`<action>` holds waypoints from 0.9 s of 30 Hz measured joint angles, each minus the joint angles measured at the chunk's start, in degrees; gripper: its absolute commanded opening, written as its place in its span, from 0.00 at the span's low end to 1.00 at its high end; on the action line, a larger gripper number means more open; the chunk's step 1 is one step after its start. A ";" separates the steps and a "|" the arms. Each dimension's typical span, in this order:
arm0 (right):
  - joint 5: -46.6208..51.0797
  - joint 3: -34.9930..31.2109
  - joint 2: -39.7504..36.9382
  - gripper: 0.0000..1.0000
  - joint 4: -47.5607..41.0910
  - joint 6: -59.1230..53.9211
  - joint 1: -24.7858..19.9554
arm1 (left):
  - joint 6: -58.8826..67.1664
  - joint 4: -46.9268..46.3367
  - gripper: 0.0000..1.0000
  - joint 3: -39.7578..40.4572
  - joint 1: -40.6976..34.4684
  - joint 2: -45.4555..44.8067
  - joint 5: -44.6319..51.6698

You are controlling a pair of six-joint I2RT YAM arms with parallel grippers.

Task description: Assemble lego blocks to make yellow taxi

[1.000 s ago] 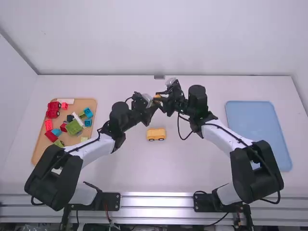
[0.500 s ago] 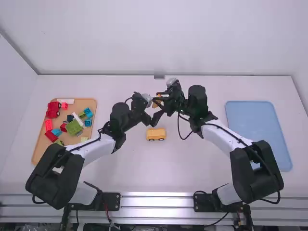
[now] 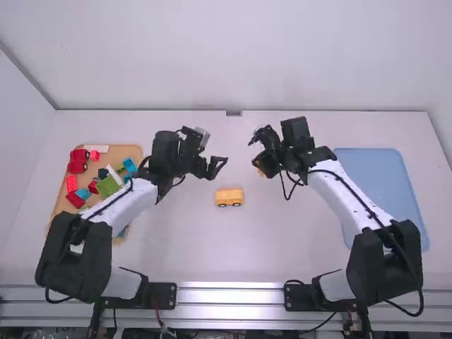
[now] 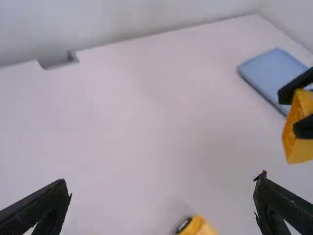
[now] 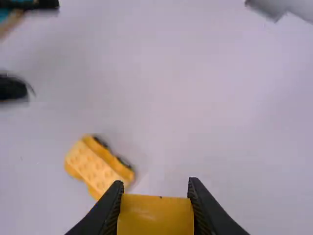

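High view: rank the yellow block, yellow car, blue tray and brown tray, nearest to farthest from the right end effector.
1. Yellow block, in its grip
2. Yellow car, mid-table
3. Blue tray, robot's right
4. Brown tray, robot's left

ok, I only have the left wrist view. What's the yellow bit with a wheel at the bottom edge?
Observer: A yellow wheeled piece. The right wrist view shows studs across its top.
Operator: Where are the rest?
Observer: High view: red, green and blue bricks on a tan tray, by the left arm.
Operator: Anything with wheels there?
Observer: Yes, a red truck, near the tray's far left corner.
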 measured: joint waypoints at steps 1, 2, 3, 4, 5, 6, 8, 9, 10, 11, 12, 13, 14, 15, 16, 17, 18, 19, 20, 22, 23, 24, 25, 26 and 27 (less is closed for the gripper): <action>0.35 0.39 0.15 0.06 -1.57 -2.21 0.00 | 1.49 -3.08 0.99 1.75 0.68 0.00 1.53; 0.90 0.96 0.79 0.06 -3.52 -5.84 0.00 | 4.33 -7.54 0.99 3.85 1.51 0.00 3.69; 1.14 1.25 1.42 0.07 -4.39 -7.85 0.00 | 6.73 -10.64 0.99 5.11 2.01 0.00 5.11; 1.40 1.55 2.62 0.07 -5.33 -10.73 0.00 | 11.17 -16.00 0.99 7.19 2.91 0.00 7.91; 1.62 1.64 3.91 0.06 -5.97 -13.46 0.00 | 13.99 -19.37 0.99 8.26 3.48 0.00 9.62; 1.81 1.64 4.70 0.06 -6.23 -14.73 0.00 | 16.00 -21.35 0.99 8.90 3.91 0.00 10.88; 3.15 1.64 7.80 0.03 -6.82 -19.08 0.37 | 20.59 -25.44 0.99 10.25 4.87 0.00 14.25; 4.39 1.64 9.79 0.02 -7.02 -21.62 0.85 | 22.91 -26.91 0.99 10.84 5.75 0.00 16.26; 5.84 1.64 11.65 0.01 -7.61 -24.22 1.64 | 24.52 -27.43 0.99 11.19 6.73 0.00 17.86; 6.62 1.64 12.41 0.01 -7.98 -25.29 2.12 | 25.03 -27.52 0.99 11.26 7.08 0.00 18.34; 7.65 1.64 13.44 0.01 -8.59 -26.84 2.95 | 25.90 -27.52 0.99 11.30 7.89 0.00 19.41; 8.72 1.64 14.38 0.01 -9.03 -28.28 3.87 | 26.56 -27.61 0.99 11.30 8.66 0.00 20.26; 10.60 1.64 15.78 0.02 -9.22 -30.45 5.73 | 27.30 -27.71 0.99 11.30 9.73 0.00 21.49; 11.08 1.64 16.09 0.01 -9.22 -30.95 6.27 | 27.56 -27.69 0.99 11.30 10.08 0.00 21.92; 12.11 1.64 16.65 0.01 -9.18 -32.06 7.37 | 27.91 -27.65 0.99 11.30 10.58 0.00 22.62; 13.55 1.64 17.38 0.01 -9.18 -33.53 8.87 | 28.30 -27.63 0.99 11.30 11.13 0.00 23.50; 14.45 1.64 17.79 0.02 -9.20 -34.47 9.97 | 28.55 -27.58 0.99 11.30 11.50 0.00 24.26; 15.10 1.64 18.05 0.02 -9.18 -35.06 10.69 | 28.63 -27.50 0.99 11.30 11.67 0.00 24.63; 15.69 1.64 18.29 0.02 -9.18 -35.47 11.32 | 28.72 -27.43 0.99 11.30 11.78 0.00 24.94; 17.53 1.64 19.15 0.14 -9.16 -36.72 12.61 | 28.74 -27.47 0.99 11.30 11.76 0.00 25.68; 17.84 1.64 19.34 0.14 -9.14 -36.87 12.72 | 28.74 -27.50 0.99 11.30 11.76 0.00 25.75; 18.29 1.64 19.78 0.14 -9.07 -37.16 12.76 | 28.74 -27.50 0.99 11.30 11.76 0.00 25.90; 18.62 1.64 20.20 0.15 -8.94 -37.40 12.74 | 28.72 -27.47 0.99 11.30 11.76 0.00 26.05; 18.99 1.64 20.74 0.15 -8.83 -37.62 12.63 | 28.74 -27.50 0.99 11.30 11.76 0.00 26.10; 19.12 1.64 21.05 0.16 -8.85 -37.73 12.57 | 28.74 -27.43 0.99 11.30 11.76 0.00 26.23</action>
